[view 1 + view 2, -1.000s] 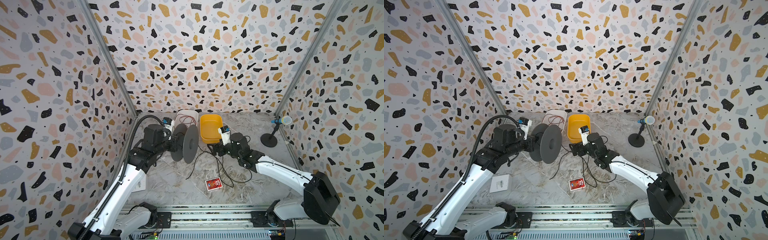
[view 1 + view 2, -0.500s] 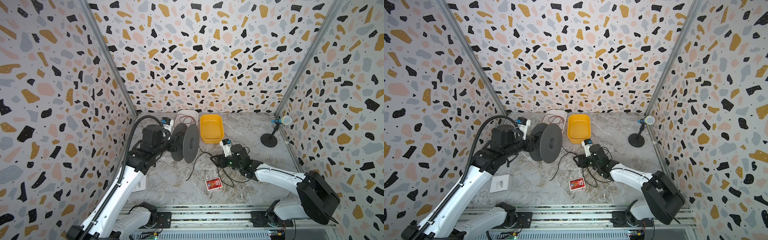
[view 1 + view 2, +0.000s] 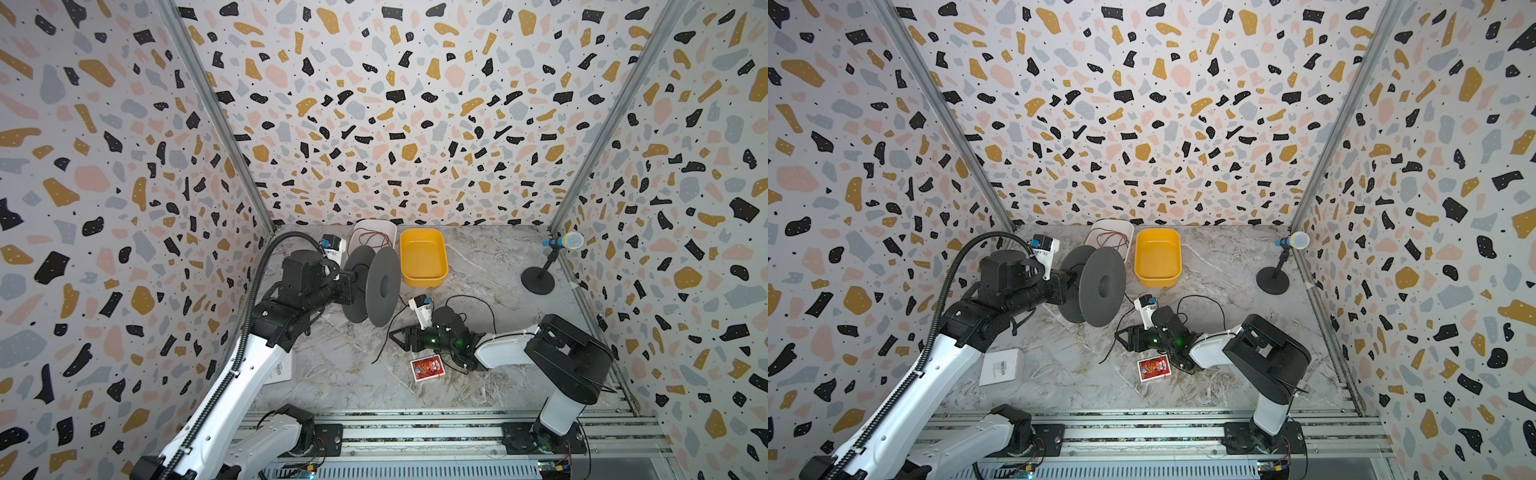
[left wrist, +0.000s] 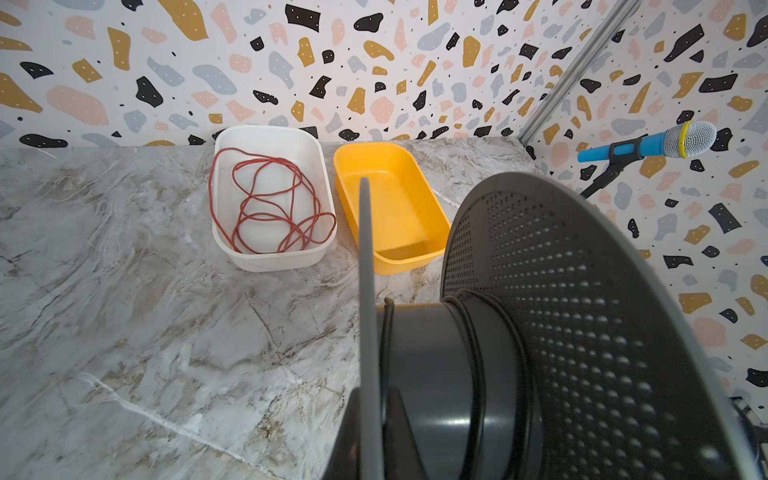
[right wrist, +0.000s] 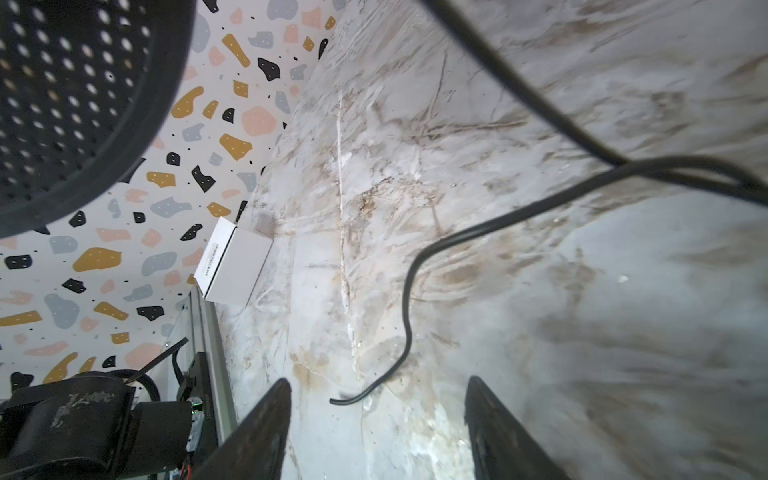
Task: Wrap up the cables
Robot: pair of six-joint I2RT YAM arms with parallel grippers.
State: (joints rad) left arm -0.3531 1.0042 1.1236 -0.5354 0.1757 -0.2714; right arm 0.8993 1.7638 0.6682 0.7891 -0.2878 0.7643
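**Loose cord end lies between open jaws**

The marble bench (image 3: 478,266) fills the lower half of both top views. Left of the middle, the left gripper (image 3: 352,287) has its jaws pressed tight on one side plate of the big grey reel (image 3: 384,286), holding it off the bench. A few turns of the black cord (image 4: 388,332) lie round the reel's hub, low in the left wrist view. The rest lies in loose loops on the bench, in the lower middle of the top views. The right gripper (image 5: 378,384) is low over the bench there, jaws spread wide. The cord's loose end lies between them at the bottom of the right wrist view, but nothing is pinched.

To do this step well, the jaws should likely shut softly a little way up the cord. Then they can lead it round the hub with no hard tug, so the loops do not knot.

The white box (image 3: 998,368) at the lower left has a barcode label, but its writing is too small to read. The words on the small red card pack (image 3: 427,368) cannot be read either.
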